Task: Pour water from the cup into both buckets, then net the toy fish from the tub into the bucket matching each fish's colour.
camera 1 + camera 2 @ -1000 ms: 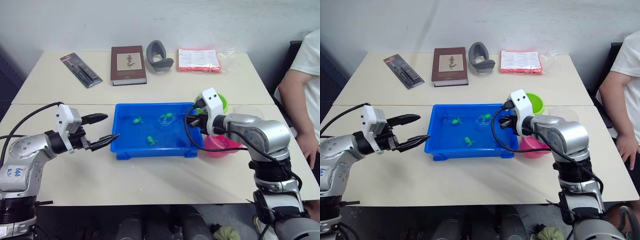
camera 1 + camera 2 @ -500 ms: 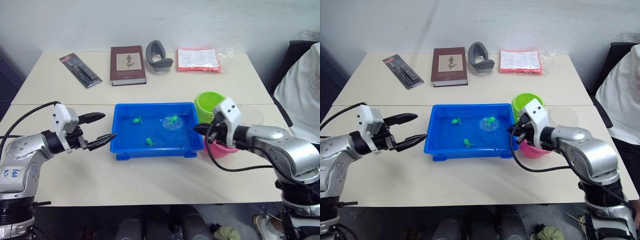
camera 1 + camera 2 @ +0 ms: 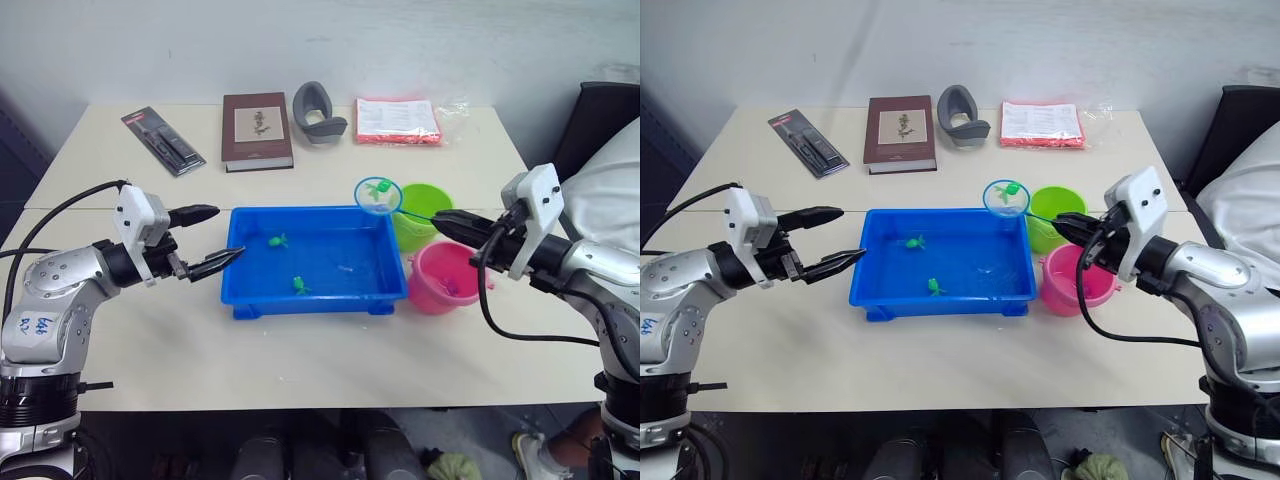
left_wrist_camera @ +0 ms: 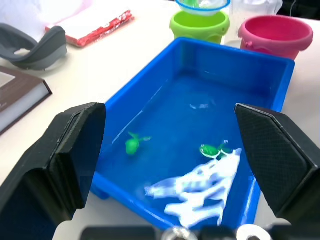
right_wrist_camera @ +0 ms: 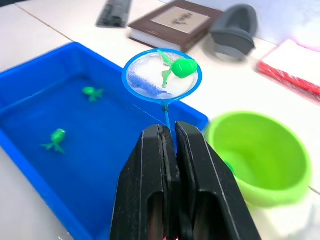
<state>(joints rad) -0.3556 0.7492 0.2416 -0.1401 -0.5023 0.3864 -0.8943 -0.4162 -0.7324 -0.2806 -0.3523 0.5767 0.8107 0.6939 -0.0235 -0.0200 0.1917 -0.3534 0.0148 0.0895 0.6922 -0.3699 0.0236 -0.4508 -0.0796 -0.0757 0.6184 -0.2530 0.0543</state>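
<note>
Right gripper (image 5: pixel 169 150) clamped on the net (image 5: pixel 162 76) with 1 green fish (image 5: pixel 181 66) aboard, left gripper (image 3: pixel 213 238) wide open and empty: carry it level over the green bucket (image 5: pixel 259 152), then tip.

The tub (image 3: pixel 345 300) is bright blue, its water tinted the same. Two bright green toy fish (image 3: pixel 276 240) lie in it, one at 10 o'clock, the other (image 3: pixel 299 284) near 6 o'clock. The net (image 5: pixel 162 76) has a light blue rim and pale, translucent mesh, carrying a third green fish (image 5: pixel 180 67). One bucket (image 3: pixel 426 200) is lime green; the pink bucket (image 3: pixel 447 278) sits at its 5 o'clock. A book (image 3: pixel 256 129) is dark maroon with a beige panel. A packet (image 3: pixel 398 120) is red and white. The table (image 3: pixel 300 370) is cream.
</note>
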